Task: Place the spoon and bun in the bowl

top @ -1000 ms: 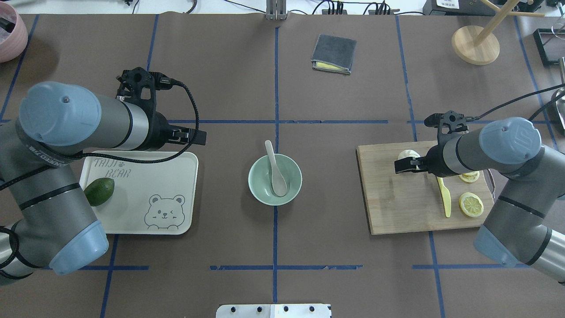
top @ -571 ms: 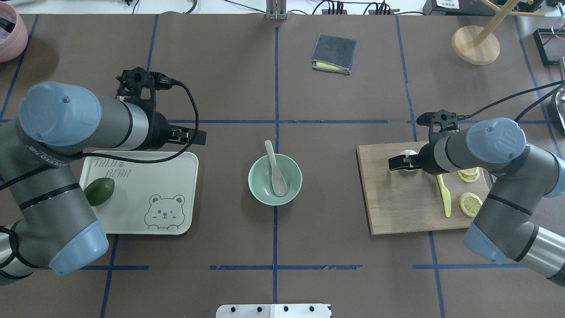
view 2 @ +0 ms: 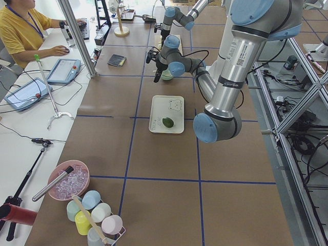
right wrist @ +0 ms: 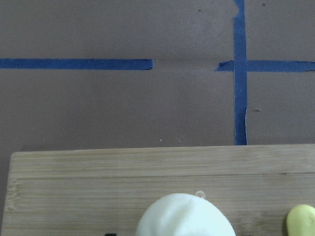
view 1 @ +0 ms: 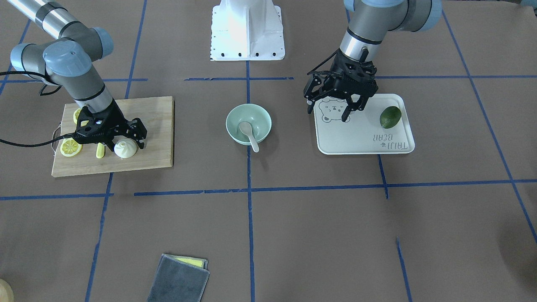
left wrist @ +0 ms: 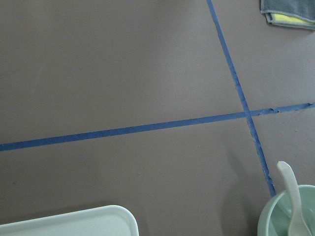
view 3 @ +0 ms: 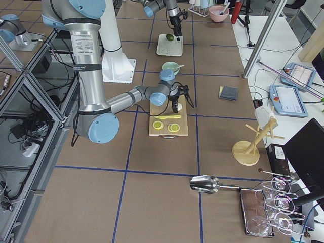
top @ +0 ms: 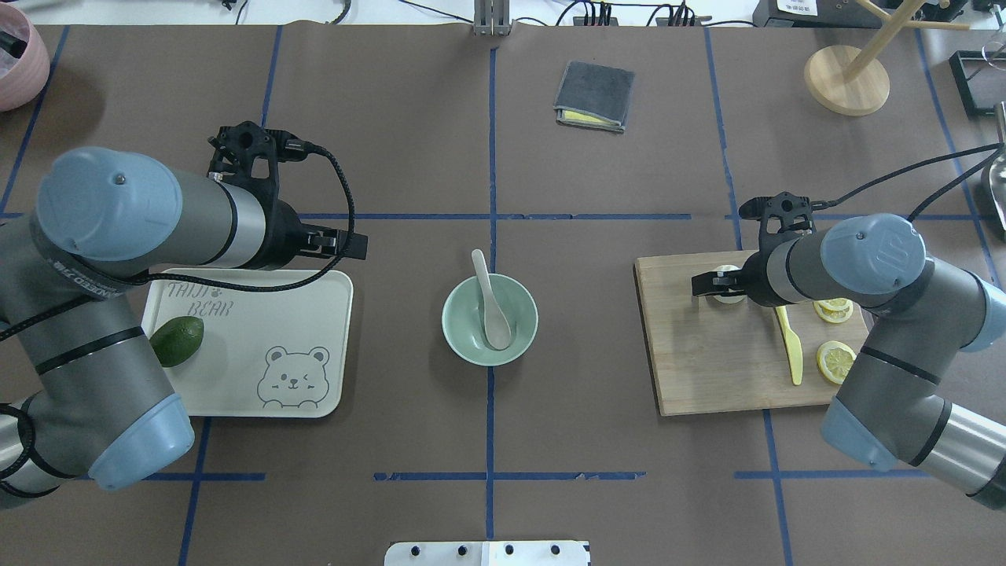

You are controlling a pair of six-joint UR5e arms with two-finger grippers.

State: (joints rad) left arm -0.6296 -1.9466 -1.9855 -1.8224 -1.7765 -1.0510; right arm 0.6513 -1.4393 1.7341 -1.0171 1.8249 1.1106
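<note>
The pale green bowl [top: 465, 339] stands at the table's middle, and the cream-white spoon [top: 491, 303] lies in it with its handle over the far rim. The left wrist view shows them at its lower right. The white bun [view 1: 126, 149] sits on the wooden cutting board [top: 707, 362]; it fills the bottom of the right wrist view [right wrist: 184, 216]. My right gripper [view 1: 126, 141] is open and low over the bun, a finger on either side. My left gripper [view 1: 329, 112] is open and empty above the inner edge of the cream tray [top: 275, 314].
A yellow plastic knife [top: 790, 346] and lemon slices [top: 835, 362] lie on the board beside my right arm. A dark green avocado [top: 177, 340] lies on the tray. A grey folded cloth [top: 595, 94], a wooden stand [top: 846, 79] and a pink bowl [top: 16, 55] are at the far side.
My right gripper has moved a little left and away from the robot, coming down around the bun. The left arm, bowl and spoon have not moved.
</note>
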